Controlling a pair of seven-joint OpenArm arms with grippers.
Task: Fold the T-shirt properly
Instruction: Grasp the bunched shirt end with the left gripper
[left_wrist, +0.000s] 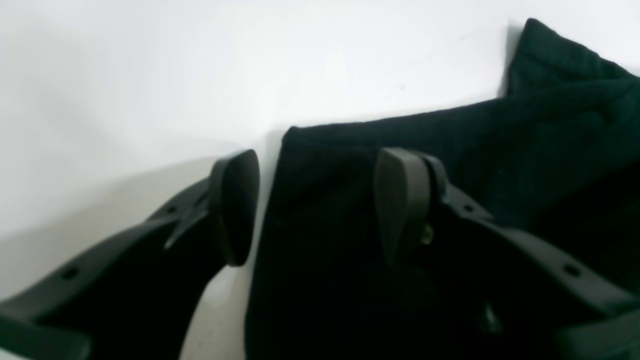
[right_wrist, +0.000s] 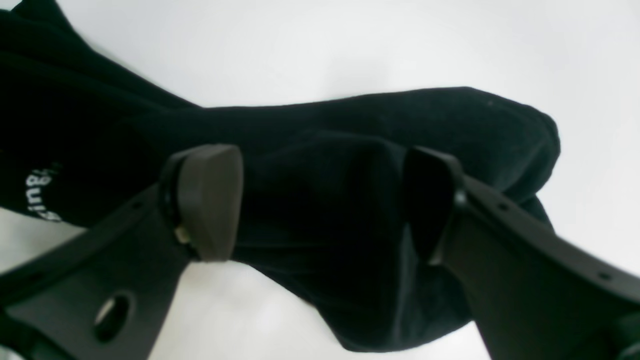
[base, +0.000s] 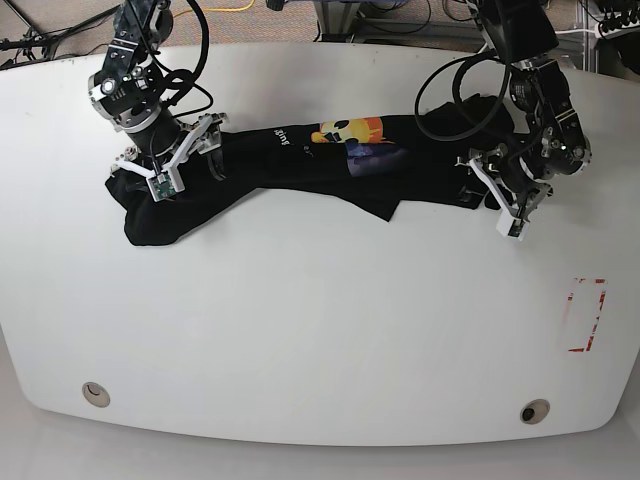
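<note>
Both arms are down at the cloth now, one at each end of the large black short-sleeved T-shirt, which lies strung out in a crumpled band across the far half of the white oval table, its yellow-orange cartoon face and purple-blue patch showing near the middle. On the robot's left side, the left gripper stands with its jaws apart, straddling a straight hem edge: one dark pad sits over bare table just off the cloth, the other over the fabric, so that edge runs between them, ready to be pinched. No fabric is pinched yet, as far as the wrist view shows. On the other end, the right gripper is spread wide too, its pads set to either side of a thick rolled bunch of black cloth with a scrap of white lettering off to one side; whether those pads touch the fabric is hard to say, black on black. The placing makes sense: a grip at each end lets the pair stretch and flatten the shirt before any fold. By my reading the fold proper has not begun; the shirt is bunched, not laid flat.
</note>
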